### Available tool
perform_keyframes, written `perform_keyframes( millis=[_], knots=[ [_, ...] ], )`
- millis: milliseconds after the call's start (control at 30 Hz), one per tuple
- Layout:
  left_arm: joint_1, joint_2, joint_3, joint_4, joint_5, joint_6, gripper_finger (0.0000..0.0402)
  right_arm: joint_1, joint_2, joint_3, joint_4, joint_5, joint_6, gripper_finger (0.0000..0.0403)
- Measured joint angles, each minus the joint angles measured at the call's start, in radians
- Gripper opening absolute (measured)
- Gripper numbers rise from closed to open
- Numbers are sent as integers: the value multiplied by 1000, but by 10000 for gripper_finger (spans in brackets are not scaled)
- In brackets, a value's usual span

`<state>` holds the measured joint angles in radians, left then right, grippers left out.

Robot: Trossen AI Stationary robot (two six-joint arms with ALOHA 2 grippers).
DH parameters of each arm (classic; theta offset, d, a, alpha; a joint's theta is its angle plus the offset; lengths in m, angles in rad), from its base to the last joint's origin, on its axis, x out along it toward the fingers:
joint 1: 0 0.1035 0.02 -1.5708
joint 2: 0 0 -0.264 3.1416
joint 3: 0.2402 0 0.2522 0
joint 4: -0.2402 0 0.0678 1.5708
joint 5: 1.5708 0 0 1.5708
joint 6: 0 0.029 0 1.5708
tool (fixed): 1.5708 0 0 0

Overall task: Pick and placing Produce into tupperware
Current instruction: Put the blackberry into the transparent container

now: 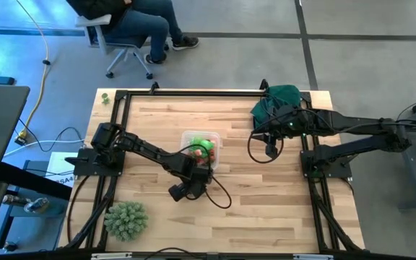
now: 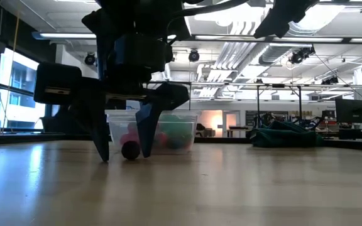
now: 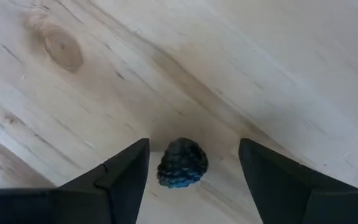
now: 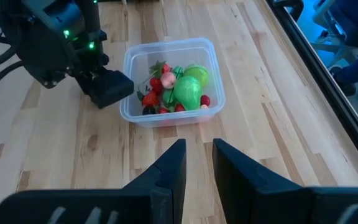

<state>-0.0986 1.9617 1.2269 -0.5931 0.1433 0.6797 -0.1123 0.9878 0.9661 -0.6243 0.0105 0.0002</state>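
The left gripper (image 3: 191,171) stands jaws apart astride a dark bumpy berry (image 3: 182,163) on the wooden surface (image 3: 241,68), just beside the tupperware (image 4: 169,81). The tupperware's produce (image 4: 178,90) overlaps, so few pieces can be told apart. The right gripper (image 4: 197,163) waits well apart, jaws slightly parted, empty.

The left gripper (image 2: 123,150) is pointing straight down at mid-surface, its jaws standing wide apart with the tips touching the surface. The right gripper (image 1: 271,151) is hanging higher at the right, jaws nearly closed.
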Motion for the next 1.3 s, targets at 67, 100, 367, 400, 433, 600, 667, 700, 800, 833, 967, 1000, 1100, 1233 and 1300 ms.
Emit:
perform_keyframes(
  millis=[67,100,367,400,433,600,667,700,800,833,967,1000,1100,1233,1300],
  knots=[
    [0,0,-1,-2,4,0,228,0,0,0,0,0,0,68],
    [-1,0,-1,-3,5,0,221,0,0,0,0,0,0,68],
    [0,1,-1,-11,12,27,160,0,0,0,0,0,0,68],
    [0,1,-1,-11,11,27,154,0,0,0,0,0,0,68],
    [0,1,-1,-11,9,27,150,0,0,0,0,0,0,68],
    [0,1,-1,-12,1,28,141,0,0,0,0,0,0,68],
    [0,1,-1,-12,-8,36,141,0,0,0,0,0,0,68],
    [0,1,-1,-12,-15,45,142,0,0,0,0,0,0,68],
    [-1,0,-1,-11,-36,69,145,0,0,0,0,0,0,68],
    [-1,0,-1,-11,-42,81,146,0,0,0,0,0,0,68],
    [-1,0,0,-12,-49,134,147,0,0,0,0,0,0,68],
    [-1,0,0,-13,-49,147,147,0,0,0,0,0,0,68],
    [-1,0,0,-21,-52,183,148,0,0,0,0,0,0,68],
    [0,0,1,-33,-58,230,148,0,0,0,0,0,0,68],
    [0,0,1,-36,-58,243,148,0,0,0,0,0,0,68]
  ],
)
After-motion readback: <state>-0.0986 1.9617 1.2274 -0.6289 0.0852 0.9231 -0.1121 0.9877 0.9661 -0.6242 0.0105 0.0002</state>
